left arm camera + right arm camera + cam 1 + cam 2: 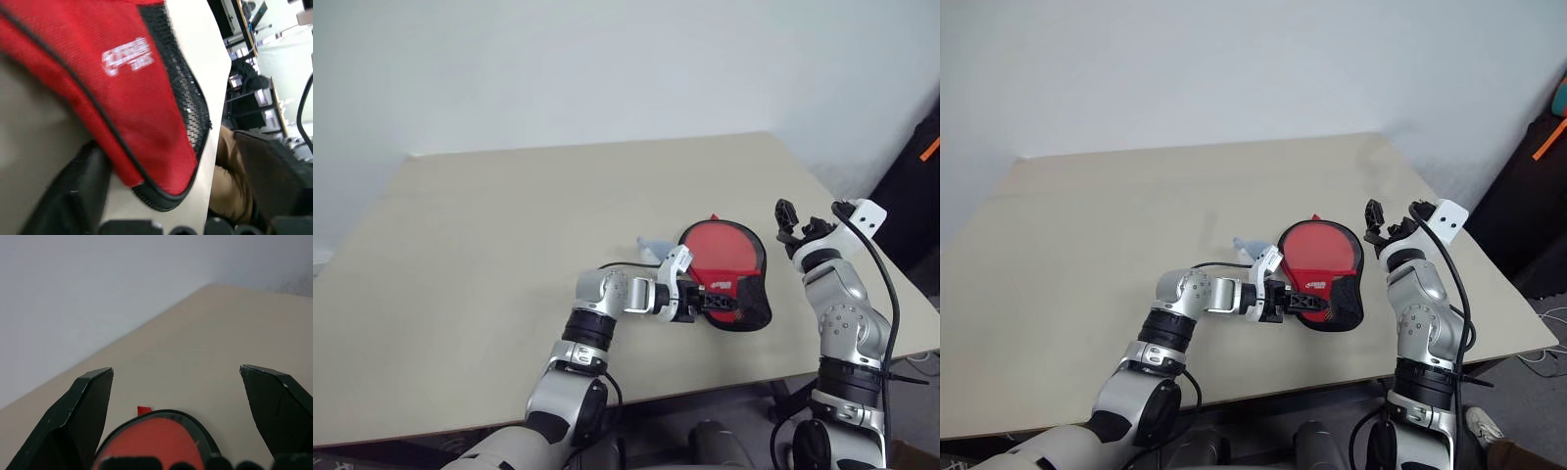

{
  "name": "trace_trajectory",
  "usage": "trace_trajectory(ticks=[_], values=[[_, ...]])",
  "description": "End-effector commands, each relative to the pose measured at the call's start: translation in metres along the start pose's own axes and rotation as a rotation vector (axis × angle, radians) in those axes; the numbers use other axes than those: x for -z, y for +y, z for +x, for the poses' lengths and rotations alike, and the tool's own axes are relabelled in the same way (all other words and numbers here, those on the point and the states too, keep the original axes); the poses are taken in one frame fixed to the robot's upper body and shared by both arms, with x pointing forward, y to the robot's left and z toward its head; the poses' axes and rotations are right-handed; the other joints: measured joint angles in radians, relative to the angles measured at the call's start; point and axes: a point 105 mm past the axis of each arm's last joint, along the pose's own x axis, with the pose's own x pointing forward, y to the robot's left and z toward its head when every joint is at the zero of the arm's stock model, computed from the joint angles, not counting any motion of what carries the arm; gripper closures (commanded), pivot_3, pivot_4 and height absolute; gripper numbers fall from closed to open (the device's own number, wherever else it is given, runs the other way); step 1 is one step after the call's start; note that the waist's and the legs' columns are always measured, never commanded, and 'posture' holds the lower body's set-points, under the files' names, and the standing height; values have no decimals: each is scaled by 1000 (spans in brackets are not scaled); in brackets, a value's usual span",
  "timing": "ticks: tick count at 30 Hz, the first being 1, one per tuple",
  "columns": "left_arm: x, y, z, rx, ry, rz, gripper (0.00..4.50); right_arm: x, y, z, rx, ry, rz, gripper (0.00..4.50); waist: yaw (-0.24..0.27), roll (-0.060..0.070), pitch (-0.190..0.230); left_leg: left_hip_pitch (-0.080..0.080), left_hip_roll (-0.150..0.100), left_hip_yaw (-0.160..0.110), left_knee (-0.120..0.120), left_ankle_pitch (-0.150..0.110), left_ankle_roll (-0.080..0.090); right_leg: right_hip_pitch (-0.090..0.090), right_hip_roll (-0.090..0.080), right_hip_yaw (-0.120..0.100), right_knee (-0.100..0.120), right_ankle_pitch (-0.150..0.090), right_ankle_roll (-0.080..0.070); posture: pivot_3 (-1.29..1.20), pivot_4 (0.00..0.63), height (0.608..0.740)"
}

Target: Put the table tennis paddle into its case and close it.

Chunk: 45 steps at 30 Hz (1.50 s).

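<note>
The case (729,274) lies flat near the tabletop's (489,255) front right edge, and the red face of the table tennis paddle (720,247) shows through its mesh, so the paddle seems already inside. The left hand (705,301) sits at the case's narrow near end; whether its fingers pinch anything cannot be told. The right hand (178,396) hovers spread wide, beside the case. Closing looks like the step in hand; next, it calls for finding the zip pull.

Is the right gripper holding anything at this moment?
No. In the right wrist view the right gripper has its jaws spread wide with nothing between them, raised above the case on the table.
</note>
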Motion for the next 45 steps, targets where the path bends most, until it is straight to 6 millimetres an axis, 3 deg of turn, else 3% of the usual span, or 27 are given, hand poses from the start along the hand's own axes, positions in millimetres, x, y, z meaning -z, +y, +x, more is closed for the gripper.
trace_trajectory(ticks=[1, 7, 9, 14, 25, 28, 30, 40, 45], values=[[-12, -7, -6, 34, -51, -14, 1984, -21, 3, -1, -7, -78, -21, 0, 0, 0, 0, 0, 0, 0, 0, 0, 0, 0, 0, 0, 0, 0, 0, 0, 0, 740], [0, -12, -17, 124, -4, -113, 4152, -18, 4, 0, -8, -72, -26, 0, -1, 0, 0, 0, 0, 0, 0, 0, 0, 0, 0, 0, 0, 0, 0, 0, 0, 740], [5, -13, -24, 154, 15, -118, 4489, -18, 5, 1, -10, -70, -28, 0, -2, 0, 0, 0, 0, 0, -1, 0, 0, 0, 0, 0, 0, 0, 0, 0, 0, 740], [19, -1, -46, 124, 70, -146, 4489, -18, 3, 1, -8, -66, -36, 0, -3, 0, 0, 0, 0, 0, -1, 0, 0, 0, 0, 0, 0, 0, 0, 0, 0, 740], [53, 1, -137, 159, 119, -86, 4489, -10, 3, 1, -11, -26, -65, 0, -26, 1, 1, 0, 1, 0, -2, 0, 0, -2, 0, 0, 2, 0, 0, 0, 0, 740], [63, 3, -154, 143, 145, -99, 4489, -7, 5, 2, -16, -20, -61, 0, -25, 1, 1, 0, 1, 0, -1, 0, 0, -2, 0, 0, 2, 0, 0, 0, 0, 740], [67, 4, -156, 132, 159, -110, 4489, -6, 5, 2, -19, -16, -57, 0, -24, 2, 1, 0, 1, 0, -1, 0, 0, -2, 0, 0, 1, 0, 0, 0, 0, 740], [59, 14, -106, 114, 156, -176, 4489, -6, 11, 8, -33, -19, -62, 0, -18, 2, 1, 1, 0, 0, -1, 0, 0, 0, 0, 0, 1, 0, 0, 0, 0, 740], [63, 15, -102, 107, 171, -182, 4489, -7, 12, 8, -32, -22, -66, 0, -20, 2, 1, 1, 0, 0, -1, 0, 0, -1, 0, 0, 1, 0, 0, 0, 0, 740]])
